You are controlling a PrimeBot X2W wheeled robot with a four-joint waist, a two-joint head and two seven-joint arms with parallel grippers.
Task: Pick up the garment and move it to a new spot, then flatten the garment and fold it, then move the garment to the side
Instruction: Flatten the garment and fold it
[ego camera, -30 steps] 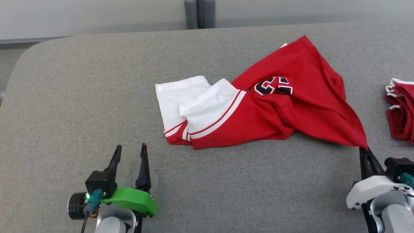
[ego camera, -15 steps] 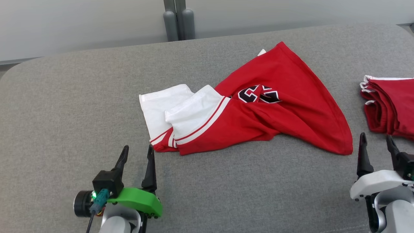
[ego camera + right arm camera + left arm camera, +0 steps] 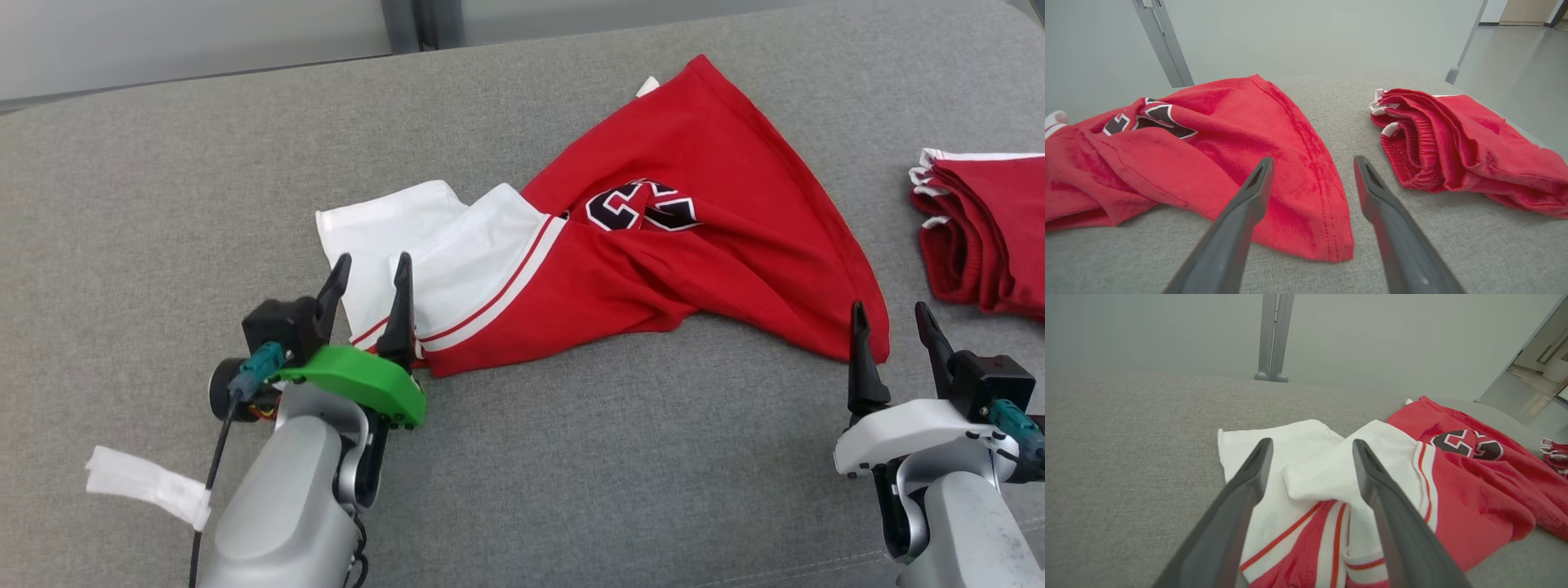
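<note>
Garment: red jersey [image 3: 653, 269], crumpled mid-way along the grey cushioned table [image 3: 163, 163], nearer its far edge.
Left: left gripper [image 3: 373, 261] wide open, empty, over the white sleeves [image 3: 408, 229].
Right: right gripper [image 3: 889, 309] wide open, empty, beside the hem corner [image 3: 1331, 245].
Neighbour: folded red shorts [image 3: 980, 237], at the right edge.
Flattening: probably pinch sleeve and hem, then pull apart evenly.

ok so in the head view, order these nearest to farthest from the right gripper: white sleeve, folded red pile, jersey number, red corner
From the right gripper:
1. red corner, right at its fingers, on the jersey side.
2. folded red pile, just beyond, at the right edge.
3. jersey number, mid-jersey, well to the left.
4. white sleeve, far left, by the left gripper.
</note>
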